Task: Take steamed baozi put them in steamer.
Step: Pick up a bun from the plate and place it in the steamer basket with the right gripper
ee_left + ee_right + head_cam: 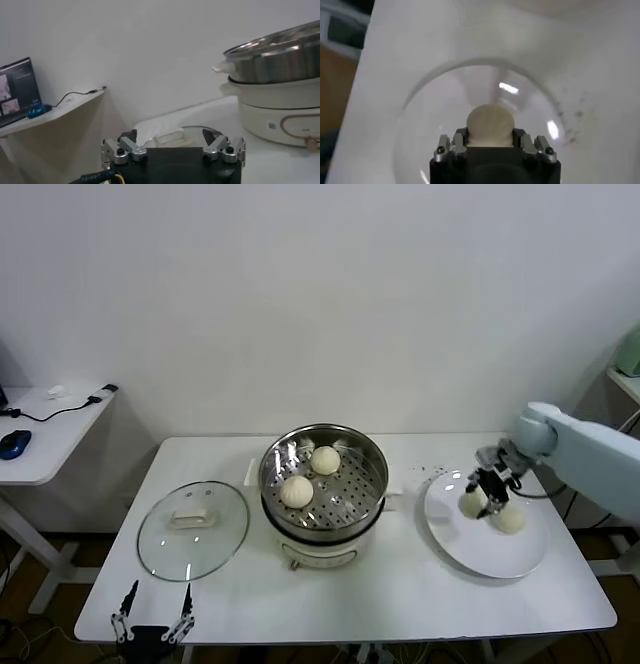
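White wall backs a white table (400, 584), with a side desk at about nine o'clock from the table's centre. Near the middle sits the steamer (325, 480), a steel basket on a cream pot base, and two steamed baozi already lie on its perforated floor: one bun (297, 491) toward seven o'clock of the basket, another bun (325, 460) toward twelve. A glass lid (193, 530) lies flat on the table at the steamer's nine o'clock.

At the steamer's three o'clock is a white plate (490, 559) and the last two buns. The right gripper (487, 496) is over the plate's eleven o'clock side, its fingers drawn in against the sides of the third bun (490, 125), which fills the gap between them in the right wrist view. The fourth bun (509, 520) rests just beside it, toward the plate's centre. Whether the gripped bun has left the plate I cannot tell.

The left gripper (152, 612) waits at the table's front edge, around six o'clock of the lid, jaws spread wide and holding nothing.

These buns look soft, light and smooth-skinned, so a hard squeeze would likely dent or tear the dough, while a loose one may let it slip. The widest part, taken from both sides with gentle pressure, seems the sound place to hold.
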Robot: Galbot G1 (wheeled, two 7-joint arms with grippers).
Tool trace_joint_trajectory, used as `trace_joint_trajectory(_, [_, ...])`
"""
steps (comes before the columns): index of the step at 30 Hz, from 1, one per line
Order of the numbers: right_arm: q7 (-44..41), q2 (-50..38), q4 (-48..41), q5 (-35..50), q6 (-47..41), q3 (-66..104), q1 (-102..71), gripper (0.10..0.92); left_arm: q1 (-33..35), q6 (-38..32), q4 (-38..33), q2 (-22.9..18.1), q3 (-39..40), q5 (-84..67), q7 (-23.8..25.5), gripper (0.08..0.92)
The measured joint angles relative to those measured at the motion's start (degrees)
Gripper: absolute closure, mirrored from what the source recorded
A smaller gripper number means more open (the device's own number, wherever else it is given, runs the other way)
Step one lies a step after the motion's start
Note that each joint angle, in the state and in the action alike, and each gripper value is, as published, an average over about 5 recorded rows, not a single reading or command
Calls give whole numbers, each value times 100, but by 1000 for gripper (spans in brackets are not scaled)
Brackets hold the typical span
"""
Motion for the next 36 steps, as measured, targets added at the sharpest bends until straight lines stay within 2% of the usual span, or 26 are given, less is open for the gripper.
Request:
trace_joint_trajectory(7, [-6,836,100,-423,1440,-261,1074,445,-5,-8,9,0,-8,-7,2,177])
trace_joint_trajectory(13, [9,1554,302,-674,2174,-282,1425,440,-45,-13,52,4,-58,-46,9,177])
trace_joint_trajectory(24, [1,2446,762,-674,2628,-479,1258,440,-135,29,113,36,-31,-37,37,177])
trace_joint_trajectory(36, [-57,2818,935,-629,2810,-818,845,440,-229,72,205,129,-111,-84,50,177])
